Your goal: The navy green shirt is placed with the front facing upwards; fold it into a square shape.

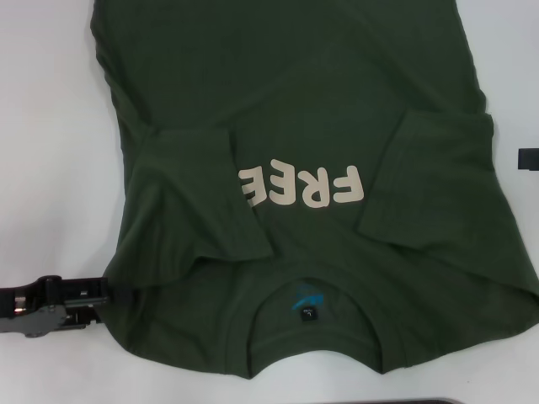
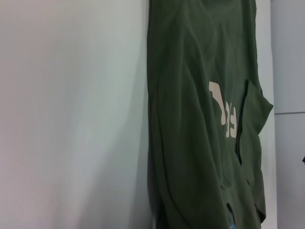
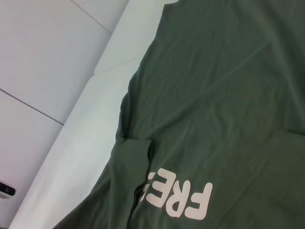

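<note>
Collar label (image 1: 308, 313) on shirt (image 1: 295, 109), perhaps head view only

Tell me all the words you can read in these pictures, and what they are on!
"FREE": big cream block letters on the chest of the dark olive-green short-sleeved cotton shirt, seen upside down from the head view; a folded-in sleeve covers part of the last letter.
Small dark label inside the collar: too small to read.
Blue mark above the label: a shape, with no readable letters.

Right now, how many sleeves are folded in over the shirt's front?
2: the left sleeve covers part of the lettering; the right sleeve lies beside it on the navy green shirt.
</note>
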